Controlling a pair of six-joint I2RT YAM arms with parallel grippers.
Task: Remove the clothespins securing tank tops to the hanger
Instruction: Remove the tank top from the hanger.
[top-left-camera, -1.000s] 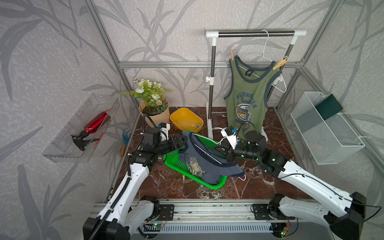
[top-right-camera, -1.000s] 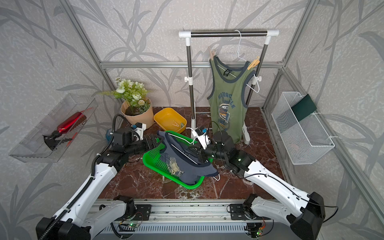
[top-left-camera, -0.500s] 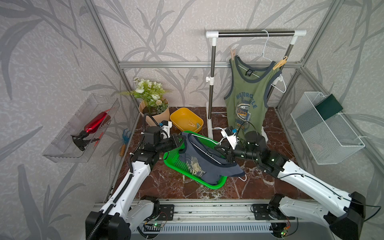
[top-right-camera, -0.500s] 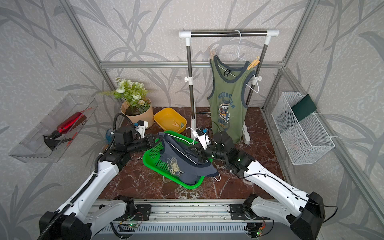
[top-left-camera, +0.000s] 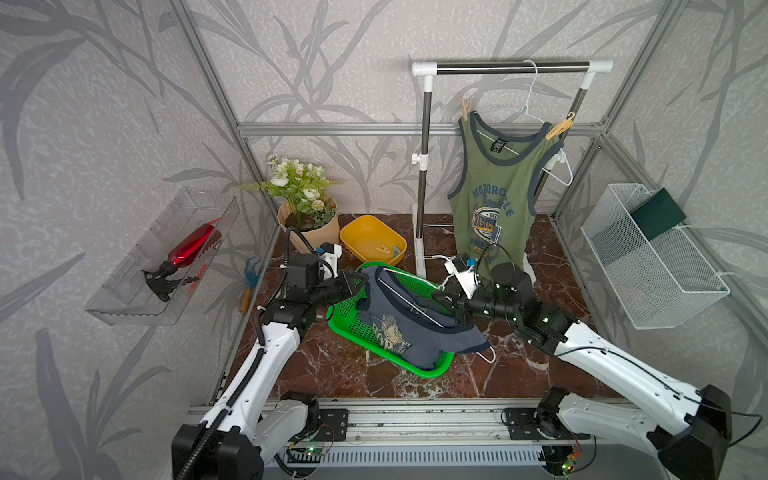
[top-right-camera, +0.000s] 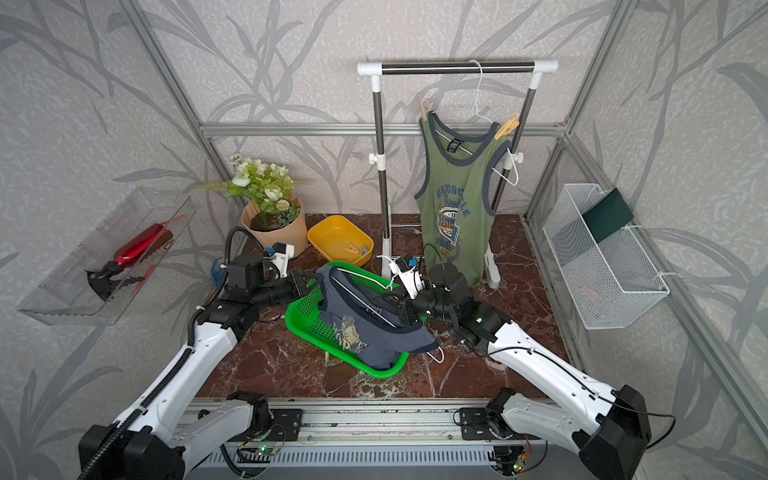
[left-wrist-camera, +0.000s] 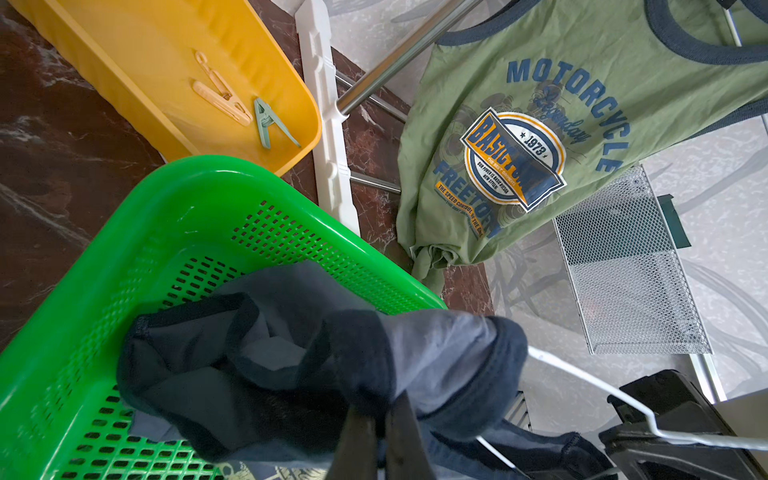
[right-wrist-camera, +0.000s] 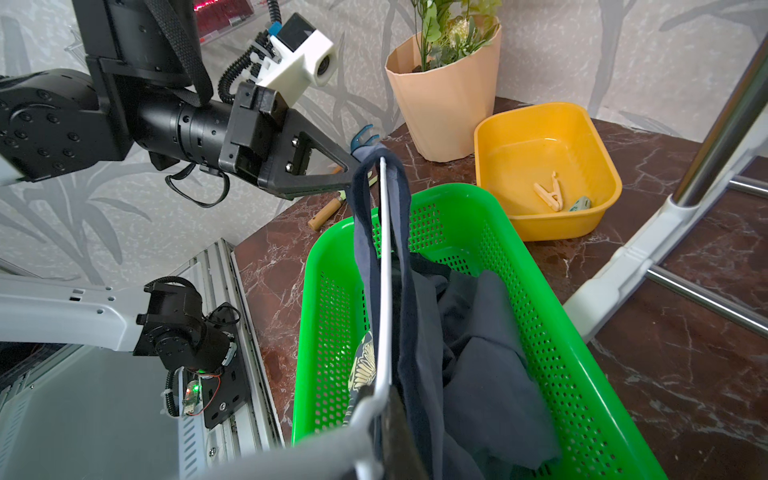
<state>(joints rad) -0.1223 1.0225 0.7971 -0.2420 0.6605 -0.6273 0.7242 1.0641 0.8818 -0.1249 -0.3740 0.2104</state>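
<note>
The left end effector is pressed together on the dark-trimmed strap of the slate-blue tank top. Only its fingertips are shown in the left wrist view; the rest is cut off by the frame edge. The right end effector is pinched on the white wire hanger. Its jaws are blurred and mostly cropped, so whether cloth is caught as well cannot be told. The blue top is draped over the green basket on the worktop. Whether a clothespin is on it cannot be made out under the bunched fabric. The olive tank top is hung on the rack, with two clothespins at its shoulders. Two loose pins are seen in the yellow tub.
</note>
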